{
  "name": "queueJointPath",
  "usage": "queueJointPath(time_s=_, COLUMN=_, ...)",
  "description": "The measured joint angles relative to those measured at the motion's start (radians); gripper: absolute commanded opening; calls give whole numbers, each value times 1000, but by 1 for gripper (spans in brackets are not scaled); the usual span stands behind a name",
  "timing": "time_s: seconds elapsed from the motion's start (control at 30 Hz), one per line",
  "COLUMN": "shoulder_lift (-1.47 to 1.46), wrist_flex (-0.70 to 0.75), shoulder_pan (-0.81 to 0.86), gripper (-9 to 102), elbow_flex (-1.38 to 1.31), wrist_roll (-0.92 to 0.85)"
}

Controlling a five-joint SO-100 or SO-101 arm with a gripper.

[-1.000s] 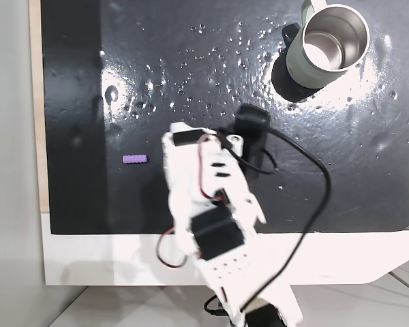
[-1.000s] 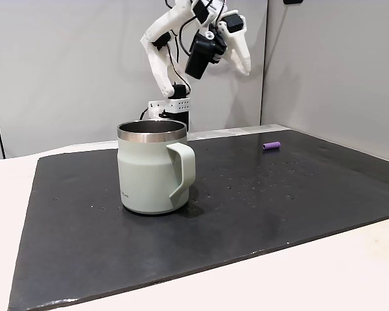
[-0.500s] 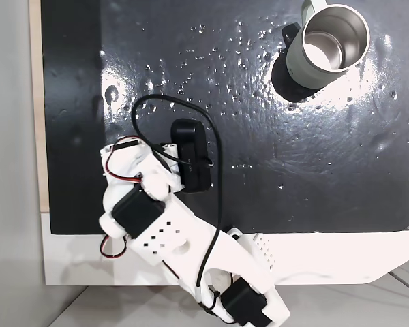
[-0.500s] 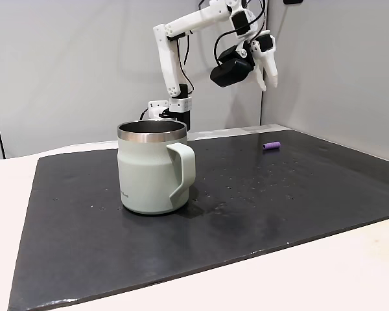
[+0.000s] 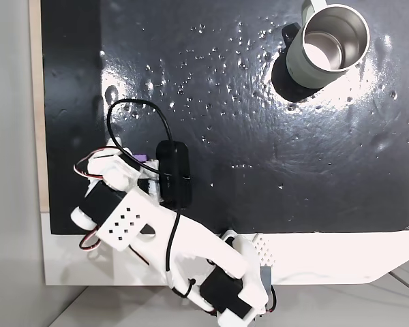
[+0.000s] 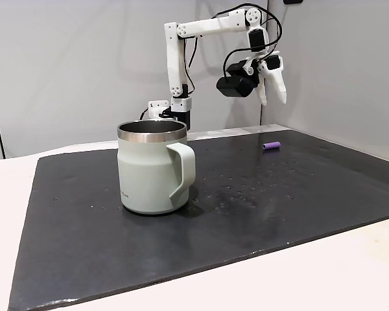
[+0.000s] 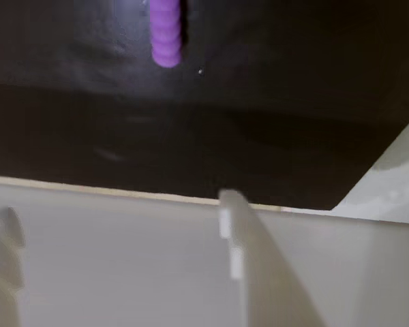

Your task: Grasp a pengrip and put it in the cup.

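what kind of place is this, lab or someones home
Probably a hobby or lab bench: a small white arm whose gripper hangs over a black mat on a white table, a cup, plain grey walls.

Purple ribbed pengrip (image 7: pixel 166 34), grey-green steel-lined cup (image 6: pixel 152 170), black mat (image 6: pixel 259 214).

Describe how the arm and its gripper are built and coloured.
The arm is made of white plastic links with black motor blocks at the joints. Black cable loops along it, with thin red wires near the wrist. One link has a grid of small holes. The gripper has two white tapered fingers beside a black motor.
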Motion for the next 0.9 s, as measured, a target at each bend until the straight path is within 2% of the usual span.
queueJointPath(time_s=0.27, shoulder_lift=-109, wrist_flex=-17, shoulder_pan=-5, gripper=26, elbow_flex=0, wrist_roll=81)
queueJointPath(time_s=0.9, shoulder_lift=-374, wrist_flex=-120, shoulder_pan=-3, gripper=25, elbow_flex=-41, wrist_roll=112)
